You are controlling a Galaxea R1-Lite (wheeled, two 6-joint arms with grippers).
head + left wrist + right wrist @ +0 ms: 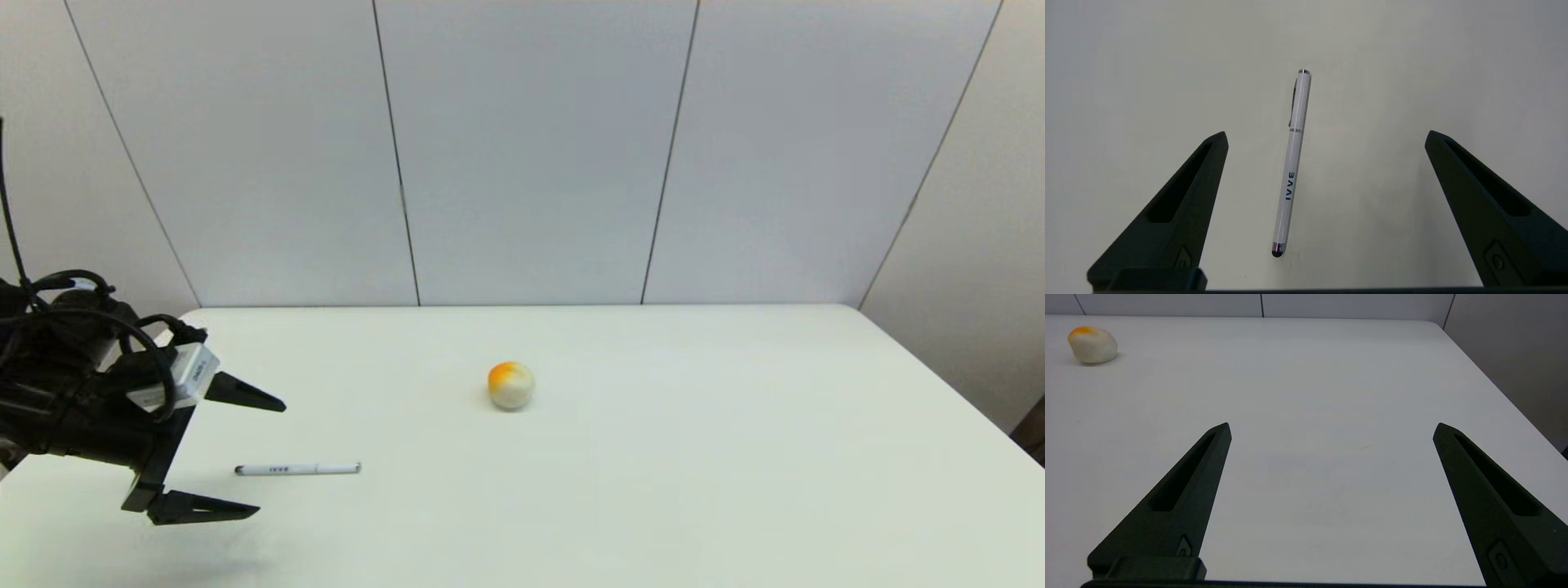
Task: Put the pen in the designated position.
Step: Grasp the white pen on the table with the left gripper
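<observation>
Your left gripper (269,457) has its jaws spread wide apart, gripping nothing. It hovers over the left part of the counter (653,490), and the pen (297,469) lies in line with the gap between the two fingers, touching neither. In the head view one finger sits on the far side of the pen and the other on the near side, with the pen's dark-tipped end between the fingers.

From the left wrist view, the pen (1291,163) lies flat on the bare counter (1126,61), roughly midway between the fingers and running lengthwise away from the wrist. Its dark tip is the end closest to the gripper (1327,136), its clip end points away, and the dark print on the barrel sits on the half nearer the tip.

The orange-and-white ball (511,385) rests well apart from the pen, farther back on the counter and off toward the robot's right.

Your right gripper (1331,428) is out of the head view. Its own wrist view shows its jaws also wide apart and holding nothing, above bare counter (1331,355), with the ball (1092,344) well off to one side and farther out.
</observation>
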